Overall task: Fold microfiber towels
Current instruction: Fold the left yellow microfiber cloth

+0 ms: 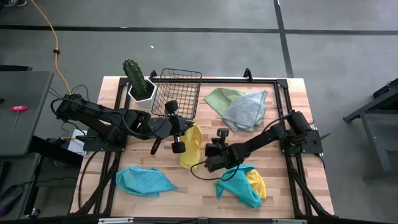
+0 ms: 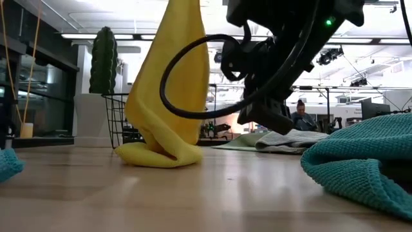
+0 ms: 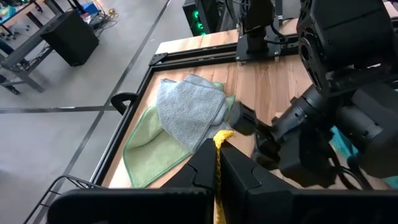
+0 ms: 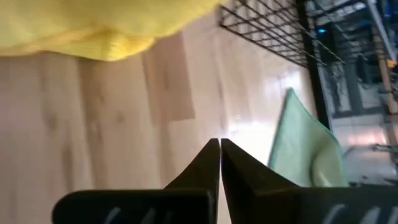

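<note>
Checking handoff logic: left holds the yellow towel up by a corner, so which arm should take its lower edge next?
Right, probably. The right gripper is shut on nothing, close beside the hanging yellow towel, whose bottom rests on the table. The left gripper is busy pinching the towel's top.

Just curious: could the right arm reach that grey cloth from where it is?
Probably yes: the grey towel lies in the open atop the green towel, nothing between it and the empty right gripper.

You see soft, nubby microfiber cloth in the yellow towel (image 2: 168,96) and teal towel (image 2: 360,161), a smooth wooden table (image 2: 193,193) with a slight sheen, a black wire basket (image 1: 177,91), and matt dark plastic gripper fingers (image 4: 211,163).
</note>
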`<state>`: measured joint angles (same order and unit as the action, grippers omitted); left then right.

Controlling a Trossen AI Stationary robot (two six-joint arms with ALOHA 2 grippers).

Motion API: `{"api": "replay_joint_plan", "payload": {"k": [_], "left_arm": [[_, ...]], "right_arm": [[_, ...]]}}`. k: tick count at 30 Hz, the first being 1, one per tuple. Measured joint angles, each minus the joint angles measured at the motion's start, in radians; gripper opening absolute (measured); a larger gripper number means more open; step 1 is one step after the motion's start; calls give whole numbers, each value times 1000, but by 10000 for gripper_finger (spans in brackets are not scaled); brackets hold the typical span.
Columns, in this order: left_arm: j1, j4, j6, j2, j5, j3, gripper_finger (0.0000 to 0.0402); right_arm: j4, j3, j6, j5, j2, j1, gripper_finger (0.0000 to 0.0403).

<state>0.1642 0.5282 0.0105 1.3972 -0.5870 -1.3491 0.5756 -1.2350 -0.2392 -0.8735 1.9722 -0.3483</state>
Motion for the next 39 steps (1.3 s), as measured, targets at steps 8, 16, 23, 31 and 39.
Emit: {"api": "replay_joint_plan", "payload": {"k": [8,16,23,31,39], "left_arm": [[0,7,0,0,0,0,0],[0,6,0,0,0,0,0],[0,6,-8,0,0,0,0],[0,6,-8,0,0,0,0],[0,6,-19,0,0,0,0]], "right_arm": [[-14,67,-201,11,-2,-44,8],[-615,244,-132,188,-2,-103,43],[-984,266,51,239,-2,-45,82],[-989,212,92,264,-2,-9,142],[-881,208,-106,213,-1,37,149]]}}
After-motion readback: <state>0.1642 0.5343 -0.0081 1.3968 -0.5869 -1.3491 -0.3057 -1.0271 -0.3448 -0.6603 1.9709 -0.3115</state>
